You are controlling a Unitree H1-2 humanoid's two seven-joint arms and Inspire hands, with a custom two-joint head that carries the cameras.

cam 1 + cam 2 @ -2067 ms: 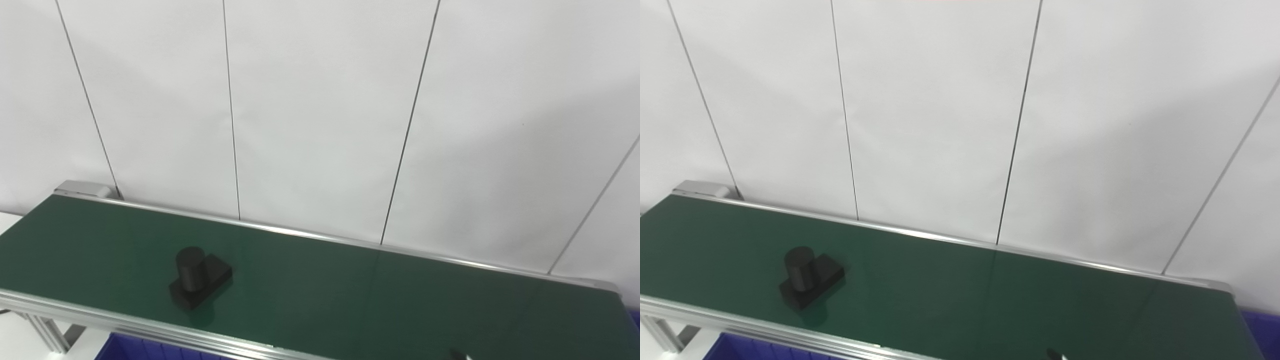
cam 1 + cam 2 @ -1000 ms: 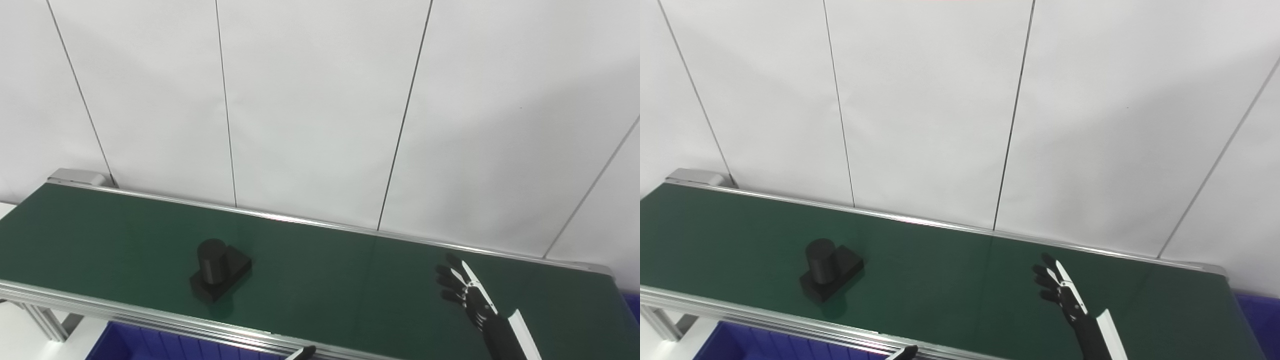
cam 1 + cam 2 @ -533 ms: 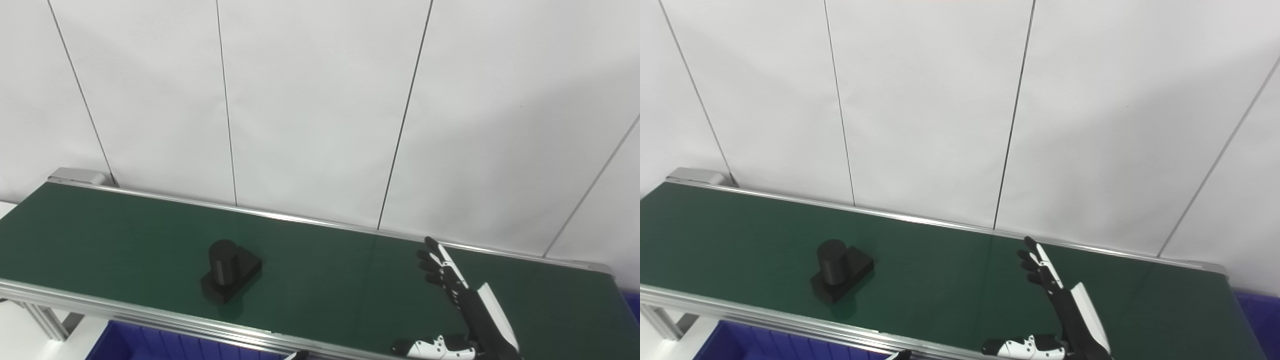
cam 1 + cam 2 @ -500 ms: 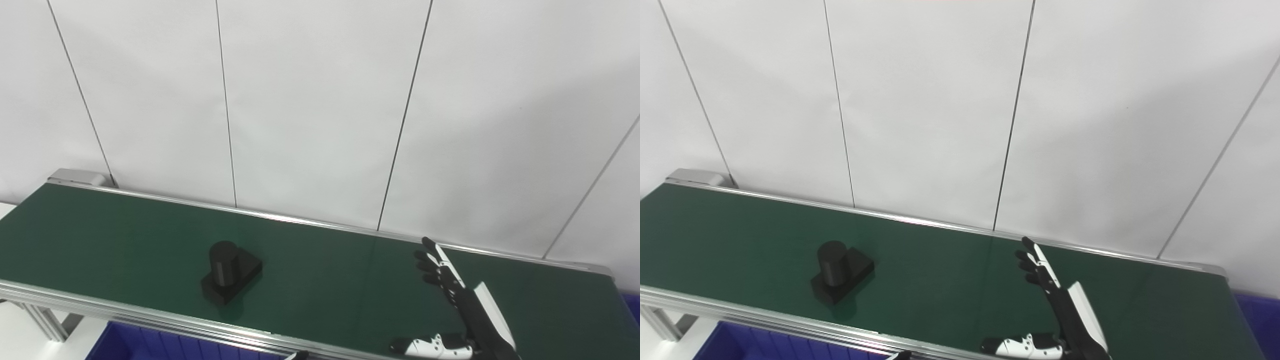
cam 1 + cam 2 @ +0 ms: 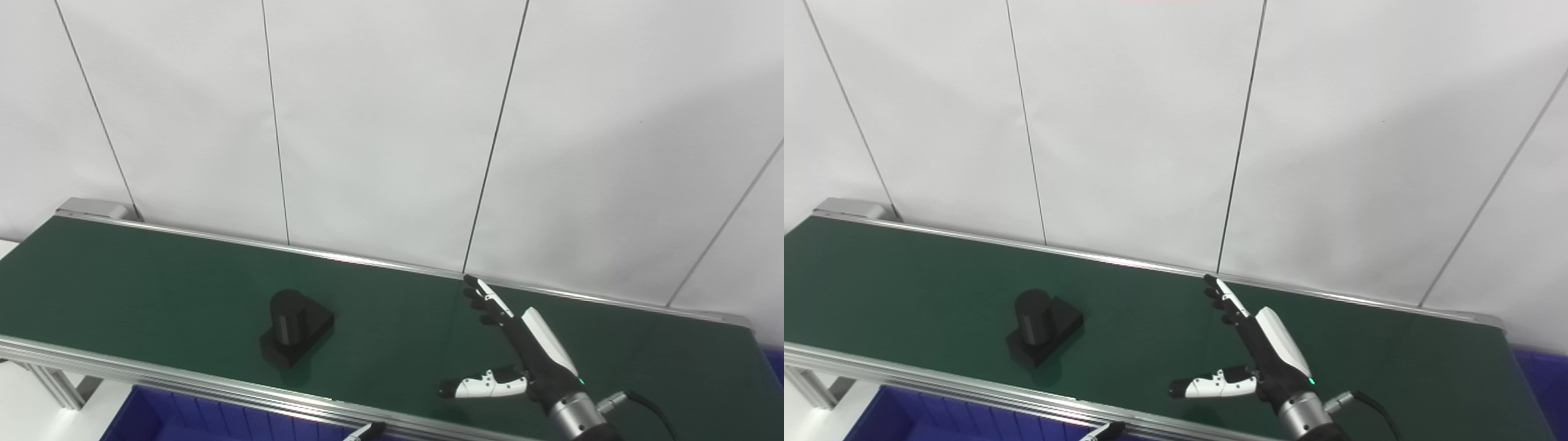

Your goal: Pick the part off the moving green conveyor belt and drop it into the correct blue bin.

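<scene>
Part (image 5: 296, 327) looks rigid and light (black cylinder on block); open, empty right hand (image 5: 520, 349) should pinch the cylinder.

Green conveyor belt (image 5: 153, 288) with one black part (image 5: 296, 327) on it

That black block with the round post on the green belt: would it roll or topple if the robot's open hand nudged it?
Probably neither. The black block with its upright round post sits on a flat, rectangular base on the green conveyor belt, so it would likely slide rather than roll. It looks rigid and matte, probably not slippery. A nudge high on the post from the open right hand might tip it.
</scene>
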